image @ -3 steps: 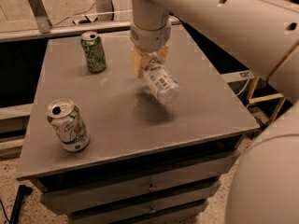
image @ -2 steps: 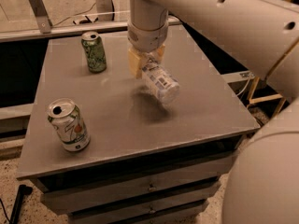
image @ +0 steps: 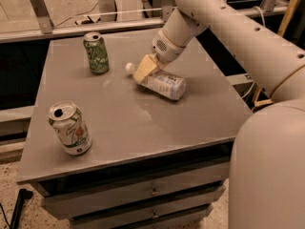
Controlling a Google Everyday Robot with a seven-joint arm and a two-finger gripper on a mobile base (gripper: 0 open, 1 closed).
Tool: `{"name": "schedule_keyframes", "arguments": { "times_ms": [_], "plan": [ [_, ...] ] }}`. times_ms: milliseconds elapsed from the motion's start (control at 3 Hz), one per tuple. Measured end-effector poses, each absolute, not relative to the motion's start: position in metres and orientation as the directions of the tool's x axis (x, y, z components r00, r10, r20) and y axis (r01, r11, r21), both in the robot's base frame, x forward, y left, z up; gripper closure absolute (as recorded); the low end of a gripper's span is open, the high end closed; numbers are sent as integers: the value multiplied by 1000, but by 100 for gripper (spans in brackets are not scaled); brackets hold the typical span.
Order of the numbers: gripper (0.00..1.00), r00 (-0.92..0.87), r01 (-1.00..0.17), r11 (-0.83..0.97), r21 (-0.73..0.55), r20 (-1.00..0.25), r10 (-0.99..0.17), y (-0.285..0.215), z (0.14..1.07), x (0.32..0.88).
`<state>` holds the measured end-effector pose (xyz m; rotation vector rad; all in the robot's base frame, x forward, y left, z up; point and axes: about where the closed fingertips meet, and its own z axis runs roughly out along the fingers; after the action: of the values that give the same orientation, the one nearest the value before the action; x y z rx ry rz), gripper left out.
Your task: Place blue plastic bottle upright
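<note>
The blue plastic bottle [image: 164, 85] is clear with a white cap and a pale label. It lies almost flat at the middle of the grey table [image: 119, 123], cap pointing left toward the far can. My gripper [image: 145, 70] comes down from the upper right and is shut on the bottle near its neck, its tan fingers [image: 143, 73] around it. The bottle's body rests on or just above the tabletop; I cannot tell which.
A green soda can [image: 96, 53] stands upright at the far left of the table. A white-and-green can [image: 70, 128] stands near the front left corner. My arm's large white body fills the right side. Drawers sit under the tabletop.
The bottle was held tilted above the table; now it is lower and nearly flat, cap to the left. The gripper has come down with it.
</note>
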<state>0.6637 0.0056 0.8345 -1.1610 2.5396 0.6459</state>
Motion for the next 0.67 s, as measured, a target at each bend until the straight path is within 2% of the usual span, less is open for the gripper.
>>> {"name": "schedule_keyframes", "arguments": {
  "times_ms": [667],
  "plan": [
    [100, -632, -773, 558, 300, -425, -648, 5, 834, 666]
  ]
}}
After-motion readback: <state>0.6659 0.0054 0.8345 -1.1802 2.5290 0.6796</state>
